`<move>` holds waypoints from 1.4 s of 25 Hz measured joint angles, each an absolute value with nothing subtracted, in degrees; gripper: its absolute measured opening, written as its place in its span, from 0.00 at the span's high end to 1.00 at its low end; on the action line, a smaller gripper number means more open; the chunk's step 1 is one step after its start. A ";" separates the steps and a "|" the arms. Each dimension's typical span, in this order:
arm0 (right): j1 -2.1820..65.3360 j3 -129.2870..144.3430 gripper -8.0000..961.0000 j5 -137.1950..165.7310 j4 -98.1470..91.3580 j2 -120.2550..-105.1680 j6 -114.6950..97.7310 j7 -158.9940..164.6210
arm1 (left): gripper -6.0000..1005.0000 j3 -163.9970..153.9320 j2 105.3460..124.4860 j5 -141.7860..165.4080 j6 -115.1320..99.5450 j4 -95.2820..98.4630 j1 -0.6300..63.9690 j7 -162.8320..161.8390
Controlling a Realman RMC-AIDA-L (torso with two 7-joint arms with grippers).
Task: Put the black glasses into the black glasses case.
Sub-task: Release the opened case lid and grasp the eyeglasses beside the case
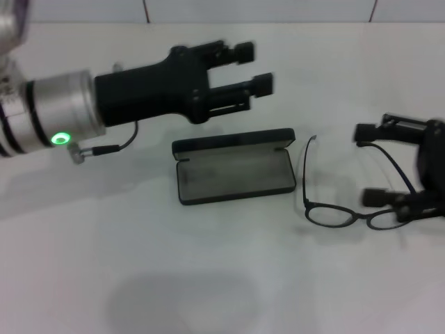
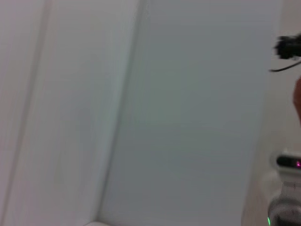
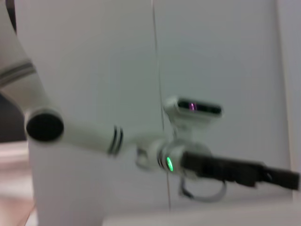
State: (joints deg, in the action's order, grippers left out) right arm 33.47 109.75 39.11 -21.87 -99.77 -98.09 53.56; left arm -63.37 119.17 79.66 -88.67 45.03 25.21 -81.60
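The black glasses case [image 1: 234, 174] lies open in the middle of the white table, its grey lining up and its lid standing along the far side. Just right of it, the black glasses [image 1: 332, 213] rest on the table, one temple arm reaching back beside the case's right end. My right gripper [image 1: 370, 165] is open at the right edge. Its fingers hover well above the glasses' right half, and the other temple arm lies below them. My left gripper [image 1: 254, 67] hovers open and empty above and behind the case; the right wrist view shows it as well [image 3: 277, 176].
The white table [image 1: 139, 278] stretches bare in front of the case and to its left. A tiled wall [image 1: 278, 10] closes off the far edge. The left wrist view shows pale wall panels [image 2: 141, 117] and, at its right edge, part of my other arm.
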 joint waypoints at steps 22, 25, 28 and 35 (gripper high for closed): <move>29.66 82.16 0.17 146.20 -91.31 -115.93 -99.38 115.31 | 0.33 -57.18 118.60 79.87 -87.73 30.86 24.82 -71.80; 29.44 85.25 0.17 145.89 -90.62 -115.96 -96.13 114.84 | 0.33 -57.16 118.55 79.80 -87.60 30.68 24.99 -71.75; 29.29 87.03 0.21 145.38 -90.40 -115.94 -94.17 114.36 | 0.33 -57.13 118.48 79.79 -87.48 30.45 25.43 -71.99; 31.63 91.04 0.27 143.07 -83.93 -116.07 -90.69 112.79 | 0.33 -57.12 118.47 79.77 -87.31 30.31 25.56 -71.86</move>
